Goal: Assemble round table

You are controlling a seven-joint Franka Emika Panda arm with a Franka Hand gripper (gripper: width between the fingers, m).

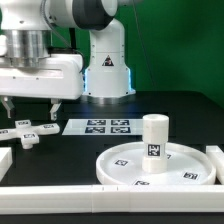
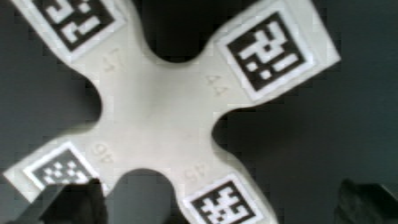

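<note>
Your wrist view has the tool [image 2: 214, 205] spread wide over the foot piece [image 2: 178, 110]; only the exterior view shows the leg [image 1: 153, 136] upright, well apart from it.

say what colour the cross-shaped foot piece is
The cross-shaped foot piece is white, with a black-and-white tag on each arm; clearest in the wrist view.
</note>
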